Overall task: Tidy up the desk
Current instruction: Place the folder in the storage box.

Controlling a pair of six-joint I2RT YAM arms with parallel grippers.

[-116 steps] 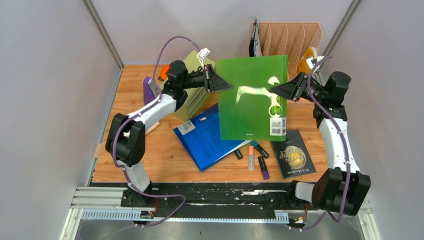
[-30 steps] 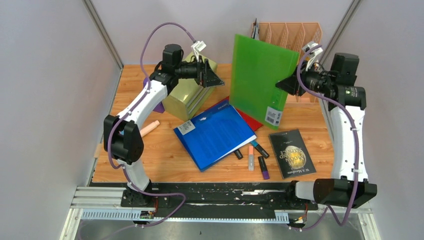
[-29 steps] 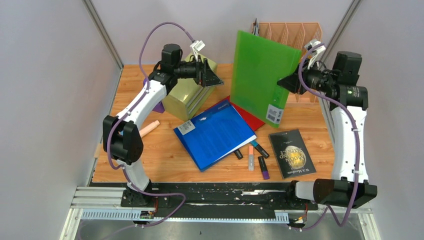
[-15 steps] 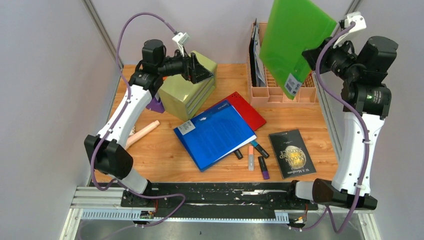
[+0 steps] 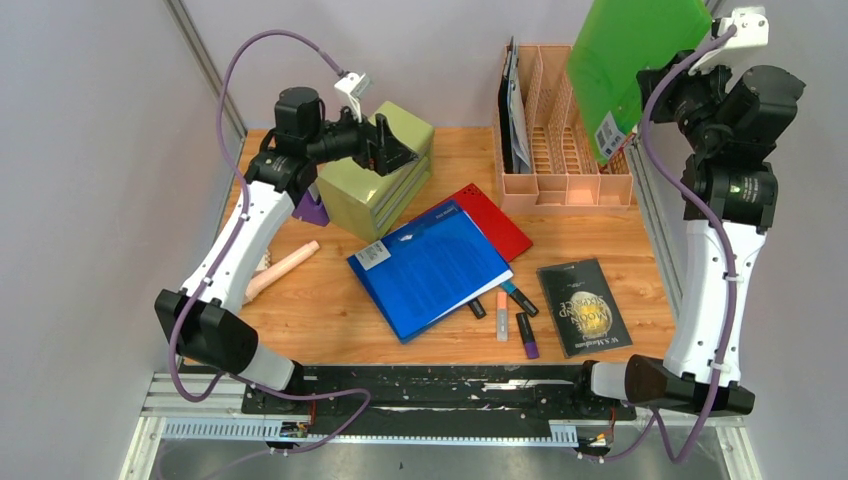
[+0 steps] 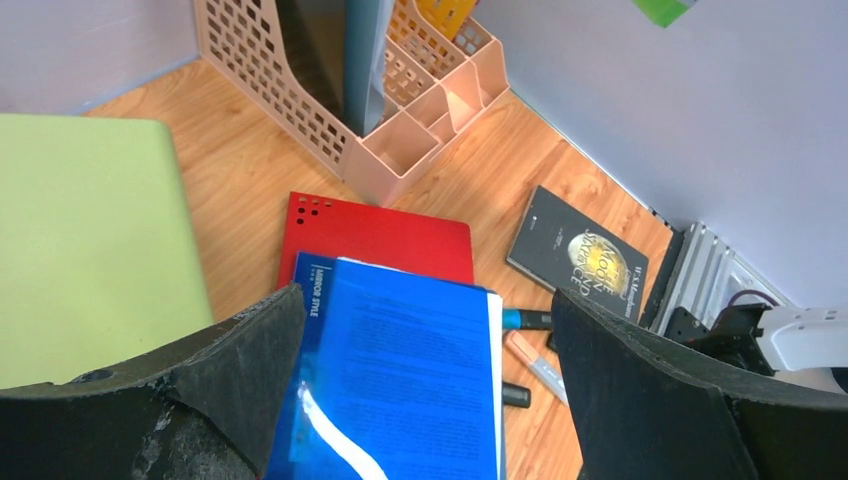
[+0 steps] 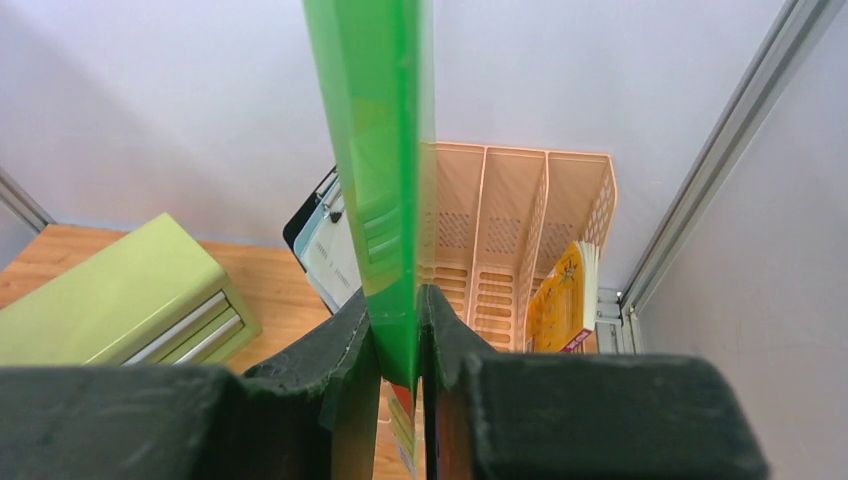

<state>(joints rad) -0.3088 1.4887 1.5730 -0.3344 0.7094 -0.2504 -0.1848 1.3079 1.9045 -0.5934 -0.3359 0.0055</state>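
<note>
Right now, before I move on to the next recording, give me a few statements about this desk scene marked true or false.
1. The right fingers pinch the green folder, held in the air over the peach file rack. True.
2. The left fingers are shut on the blue folder. False: the left fingers stand wide open with nothing between them, and the blue folder lies on the desk.
3. The blue folder partly covers the red folder. True.
4. The black book stands in the rack. False: the black book lies flat on the desk, in front of the rack.
</note>
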